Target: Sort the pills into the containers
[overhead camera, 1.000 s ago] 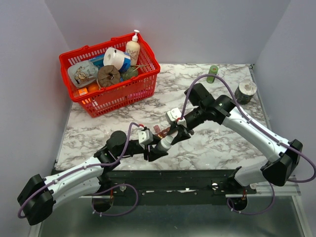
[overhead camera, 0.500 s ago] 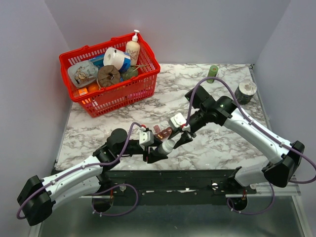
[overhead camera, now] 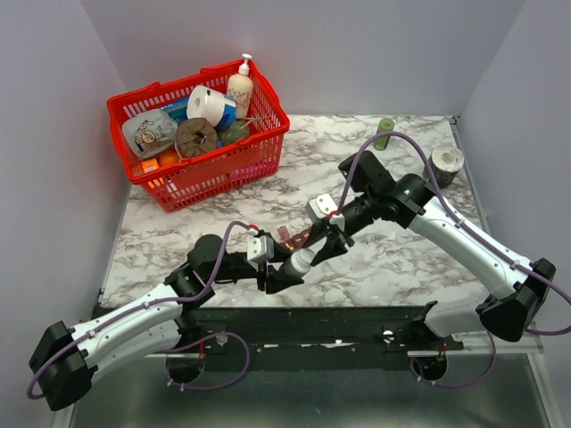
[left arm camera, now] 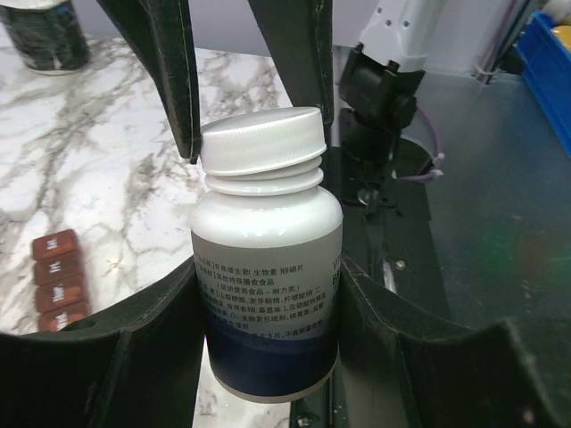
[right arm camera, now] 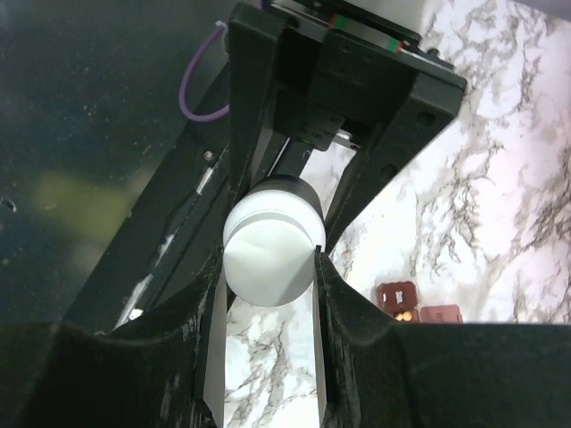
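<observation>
A white pill bottle (left arm camera: pixel 268 267) with a blue band at its base is held tilted near the table's front edge. My left gripper (overhead camera: pixel 284 270) is shut on its body, and it shows in the left wrist view (left arm camera: pixel 268 312). My right gripper (overhead camera: pixel 323 245) is shut on the bottle's white cap (left arm camera: pixel 261 140). The cap sits crooked on the neck, with its threads showing below. The cap fills the gap between the fingers in the right wrist view (right arm camera: pixel 270 257). The containers, a dark red-brown strip (overhead camera: pixel 291 236), lie on the marble just behind the bottle (left arm camera: pixel 60 281), with one compartment open (right arm camera: pixel 399 300).
A red mesh basket (overhead camera: pixel 178 183) full of items stands at the back left. A slim green bottle (overhead camera: pixel 384 132) and a dark can (overhead camera: pixel 443 165) are at the back right. The black frame rail (overhead camera: pixel 321 321) runs along the table's front edge.
Both grippers keep hold of the bottle and cap. The right wrist has turned and shifted a little, and the bottle has moved slightly with it.
</observation>
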